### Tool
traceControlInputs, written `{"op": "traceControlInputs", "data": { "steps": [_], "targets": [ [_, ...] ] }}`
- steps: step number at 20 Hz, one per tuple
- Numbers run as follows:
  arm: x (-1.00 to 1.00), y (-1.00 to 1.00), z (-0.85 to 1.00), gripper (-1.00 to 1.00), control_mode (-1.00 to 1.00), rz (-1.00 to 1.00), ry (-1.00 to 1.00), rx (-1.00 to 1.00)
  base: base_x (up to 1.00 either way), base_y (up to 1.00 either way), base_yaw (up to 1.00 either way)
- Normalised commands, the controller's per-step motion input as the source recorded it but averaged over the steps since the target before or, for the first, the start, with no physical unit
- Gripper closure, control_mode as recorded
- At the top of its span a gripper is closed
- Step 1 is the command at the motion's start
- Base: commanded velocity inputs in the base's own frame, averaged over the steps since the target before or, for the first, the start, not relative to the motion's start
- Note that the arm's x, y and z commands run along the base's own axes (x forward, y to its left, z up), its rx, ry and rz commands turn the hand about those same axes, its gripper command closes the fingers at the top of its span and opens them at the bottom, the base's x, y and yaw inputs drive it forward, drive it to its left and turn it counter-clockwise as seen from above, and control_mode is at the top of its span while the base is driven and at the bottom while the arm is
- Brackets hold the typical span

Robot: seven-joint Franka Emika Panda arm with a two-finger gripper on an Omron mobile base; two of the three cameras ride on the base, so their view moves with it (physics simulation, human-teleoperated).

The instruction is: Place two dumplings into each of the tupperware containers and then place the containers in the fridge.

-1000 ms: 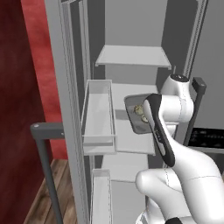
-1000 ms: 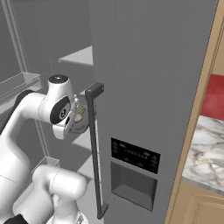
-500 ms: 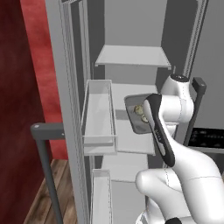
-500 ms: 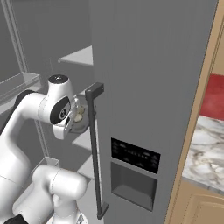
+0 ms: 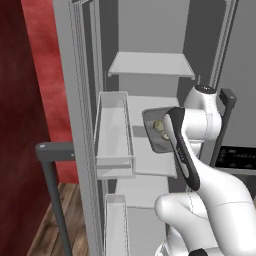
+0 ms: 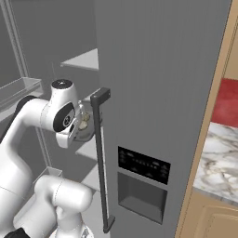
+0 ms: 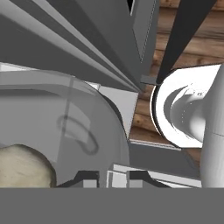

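Note:
The fridge (image 5: pixel 150 65) stands open before me, its pale shelves bare. My gripper (image 7: pixel 114 177) is shut on the rim of a dark grey tupperware container (image 5: pixel 154 118), held level just above the middle shelf (image 5: pixel 150 157). Two tan dumplings (image 5: pixel 160 127) lie inside it. In the right base view the container (image 6: pixel 85 135) and a dumpling (image 6: pixel 84 124) peek out between my hand and the door handle. The hand view shows the container's curved wall (image 7: pixel 65 122) and one dumpling (image 7: pixel 24 168) at the lower left. My forearm hides the fingers in the left base view.
The open left door carries clear bins (image 5: pixel 114 135) close to the container's left. The shut right door has a dark vertical handle (image 6: pixel 100 153) and a dispenser panel (image 6: pixel 142 162) right beside my wrist. A marble counter (image 6: pixel 218 153) lies at the far right.

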Motion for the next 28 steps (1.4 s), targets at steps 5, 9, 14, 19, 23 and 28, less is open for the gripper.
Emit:
{"op": "traceControlInputs", "data": {
  "steps": [5, 9, 14, 19, 23, 28],
  "targets": [
    [0.34, 0.00, -0.11, 1.00, -1.00, 0.00, 0.00, 0.00, 0.12, 0.00, 0.00],
    [0.07, -0.01, -0.21, 1.00, -1.00, -0.05, -0.25, 0.00, 0.00, 0.00, 0.00],
    [0.34, -0.02, -0.04, 1.00, -1.00, -0.10, -0.32, 0.00, 0.00, 0.00, 0.00],
    [0.87, -0.01, -0.01, 1.00, -1.00, -0.10, -0.07, 0.00, 0.00, 0.00, 0.00],
    [0.96, -0.09, 0.00, 1.00, -1.00, -0.02, 0.00, 0.00, 0.00, 0.00, 0.00],
    [0.93, -0.15, 0.00, 1.00, -1.00, 0.00, 0.00, 0.01, 0.00, 0.00, 0.00]
  ]
}}
